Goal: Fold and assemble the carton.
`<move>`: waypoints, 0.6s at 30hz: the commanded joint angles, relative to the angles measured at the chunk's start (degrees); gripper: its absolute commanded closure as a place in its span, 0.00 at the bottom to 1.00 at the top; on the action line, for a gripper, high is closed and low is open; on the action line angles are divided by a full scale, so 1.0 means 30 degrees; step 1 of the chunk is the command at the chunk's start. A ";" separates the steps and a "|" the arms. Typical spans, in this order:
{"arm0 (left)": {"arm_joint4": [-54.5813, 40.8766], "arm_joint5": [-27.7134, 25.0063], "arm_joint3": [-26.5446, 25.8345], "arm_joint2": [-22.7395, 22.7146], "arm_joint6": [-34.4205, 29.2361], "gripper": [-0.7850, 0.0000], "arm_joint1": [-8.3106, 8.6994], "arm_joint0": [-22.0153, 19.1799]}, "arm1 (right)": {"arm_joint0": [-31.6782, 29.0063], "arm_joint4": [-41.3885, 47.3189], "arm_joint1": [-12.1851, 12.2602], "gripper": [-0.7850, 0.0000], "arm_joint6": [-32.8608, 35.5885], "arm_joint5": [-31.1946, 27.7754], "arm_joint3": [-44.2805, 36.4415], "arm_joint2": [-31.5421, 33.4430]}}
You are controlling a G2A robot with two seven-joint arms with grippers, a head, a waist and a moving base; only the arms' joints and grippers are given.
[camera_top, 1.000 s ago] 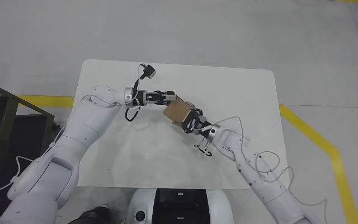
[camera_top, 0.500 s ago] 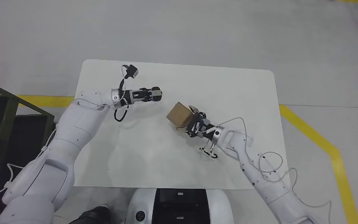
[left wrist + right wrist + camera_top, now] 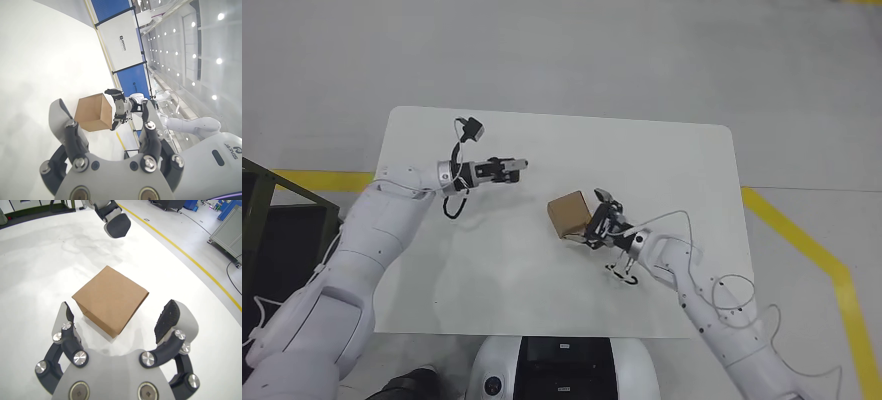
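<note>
A closed brown carton [image 3: 569, 212] rests on the white table [image 3: 672, 160], near the middle. My right gripper [image 3: 594, 216] sits just to its right, open. In the right wrist view its two fingers stand on either side of the carton [image 3: 111, 302] without touching it. My left gripper [image 3: 520, 164] hovers over the table up and to the left of the carton, well apart from it, open and holding nothing. From the left wrist the carton [image 3: 92, 115] appears beyond the open left gripper [image 3: 105, 111], with the right gripper [image 3: 117, 109] against its far side.
A dark green frame [image 3: 262, 215] stands off the table's left side. Yellow floor lines [image 3: 812, 245] run past the table at left and right. Bare table lies in front of and behind the carton.
My left gripper let go of the carton and drew back to the left. The right gripper lowered the carton a little to the right onto the table and opened.
</note>
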 commanded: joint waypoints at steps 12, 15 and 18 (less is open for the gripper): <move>0.2297 -0.1980 0.0688 -0.0764 0.2352 0.00 0.0000 -0.0654 | -0.3405 0.1108 0.0907 0.00 -0.0631 0.1548 -0.3822 0.3814; 0.3029 -0.2768 0.0942 -0.1425 0.3455 0.00 0.0208 -0.0727 | -0.3901 0.0798 0.0994 0.00 -0.0167 0.1971 -0.4560 0.4089; 0.3547 -0.2909 0.0880 -0.1970 0.3907 0.00 0.0441 -0.0591 | -0.4209 0.0753 0.1013 0.00 -0.0076 0.2477 -0.4936 0.4162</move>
